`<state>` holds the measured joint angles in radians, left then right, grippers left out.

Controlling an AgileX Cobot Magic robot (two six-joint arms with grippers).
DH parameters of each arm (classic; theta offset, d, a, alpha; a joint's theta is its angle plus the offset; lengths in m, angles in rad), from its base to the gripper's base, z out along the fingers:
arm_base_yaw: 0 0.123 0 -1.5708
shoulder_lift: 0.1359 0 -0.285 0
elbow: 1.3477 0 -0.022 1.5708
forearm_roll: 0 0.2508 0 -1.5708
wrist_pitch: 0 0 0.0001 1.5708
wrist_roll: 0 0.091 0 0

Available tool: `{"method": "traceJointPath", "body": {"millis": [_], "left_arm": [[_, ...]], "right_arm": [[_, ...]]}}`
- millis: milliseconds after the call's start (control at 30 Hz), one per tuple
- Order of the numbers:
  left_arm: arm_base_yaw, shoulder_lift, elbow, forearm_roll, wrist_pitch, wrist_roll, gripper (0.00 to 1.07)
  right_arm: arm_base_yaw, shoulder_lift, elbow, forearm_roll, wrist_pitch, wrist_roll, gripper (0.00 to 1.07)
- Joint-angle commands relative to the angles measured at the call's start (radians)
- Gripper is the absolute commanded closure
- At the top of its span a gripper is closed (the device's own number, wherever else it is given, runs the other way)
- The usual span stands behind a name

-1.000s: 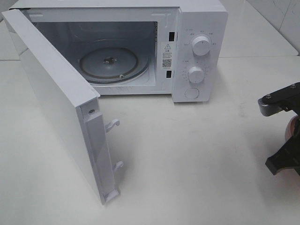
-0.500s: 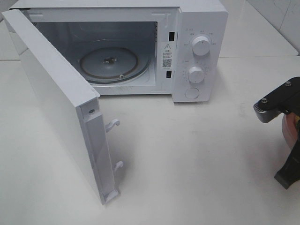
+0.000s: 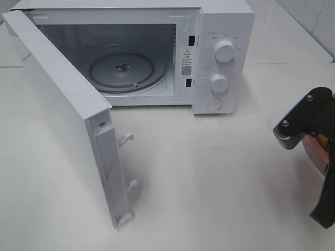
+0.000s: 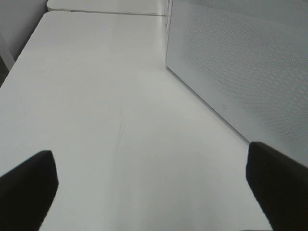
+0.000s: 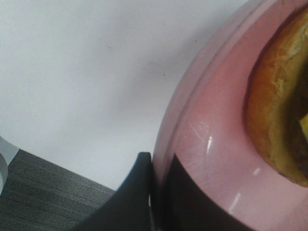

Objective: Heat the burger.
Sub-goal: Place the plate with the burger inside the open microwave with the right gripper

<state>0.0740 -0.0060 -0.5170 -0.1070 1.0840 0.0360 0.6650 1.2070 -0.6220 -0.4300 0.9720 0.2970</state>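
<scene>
Right wrist view shows the right fingers (image 5: 134, 197) pinched on the rim of the pink plate (image 5: 207, 159) bearing the burger (image 5: 274, 106), far right of the open microwave (image 3: 225, 31), so the carry seems in hand, next needing a level swing onto its turntable (image 3: 121, 70); left fingers (image 4: 29, 187) gape wide, empty.

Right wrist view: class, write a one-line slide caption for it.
Right gripper shut on the rim of the round pink plate carrying the golden-brown-bunned burger, white tabletop beyond.
</scene>
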Motion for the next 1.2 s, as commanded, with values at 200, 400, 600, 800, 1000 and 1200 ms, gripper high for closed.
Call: {"method": "traceJointPath", "body": {"millis": [200,400,600,800,1000,1200], "left_arm": [[-0.005,-0.005,0.001,-0.007,-0.013,0.0,0.07],[-0.005,-0.005,0.001,-0.007,-0.013,0.0,0.07],[-0.005,-0.005,0.001,-0.007,-0.013,0.0,0.07],[-0.005,-0.005,0.001,-0.007,-0.013,0.0,0.07],[-0.005,-0.005,0.001,-0.007,-0.013,0.0,0.07],[-0.005,-0.005,0.001,-0.007,-0.013,0.0,0.07]], "right_arm": [[0.095,-0.024,0.001,-0.059,0.022,-0.004,1.07],[0.173,-0.025,0.001,-0.059,0.023,-0.046,1.07],[0.244,-0.025,0.001,-0.069,0.021,-0.077,1.07],[0.316,-0.025,0.001,-0.077,0.02,-0.128,1.07],[0.359,-0.025,0.001,-0.088,0.008,-0.19,1.07],[0.362,-0.025,0.001,-0.109,-0.014,-0.254,1.07]]}}
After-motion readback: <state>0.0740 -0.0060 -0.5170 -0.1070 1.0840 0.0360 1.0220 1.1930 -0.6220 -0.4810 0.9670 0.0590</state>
